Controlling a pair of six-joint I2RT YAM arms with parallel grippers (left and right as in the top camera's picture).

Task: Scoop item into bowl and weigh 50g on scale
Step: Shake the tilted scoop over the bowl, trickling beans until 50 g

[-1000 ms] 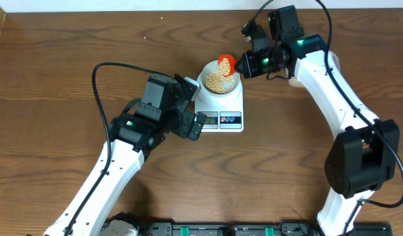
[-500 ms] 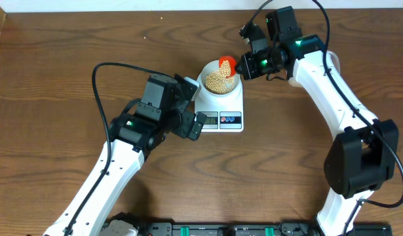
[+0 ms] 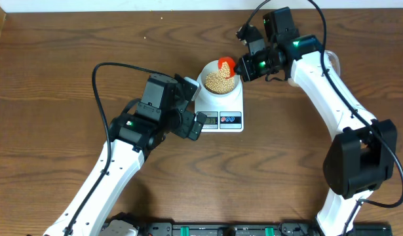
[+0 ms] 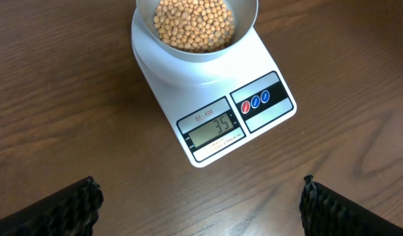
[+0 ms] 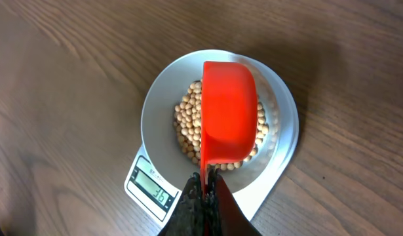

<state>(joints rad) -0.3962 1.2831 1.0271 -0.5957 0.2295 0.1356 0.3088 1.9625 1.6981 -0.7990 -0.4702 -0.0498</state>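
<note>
Topping up: grips scoop [image 5: 229, 111] in clenched right fingers [image 5: 191, 202], tipped over beans [image 4: 194, 25] in bowl [image 5: 158, 105] on scale [image 4: 158, 75], left fingers [image 4: 70, 206] spread empty nearby; reads short of target, so probably needs more beans, added sparingly.

Right gripper [image 5: 206, 189] stayed almost in place; red scoop [image 5: 229, 111] turned further over above the bowl [image 5: 156, 98], showing only red.
</note>
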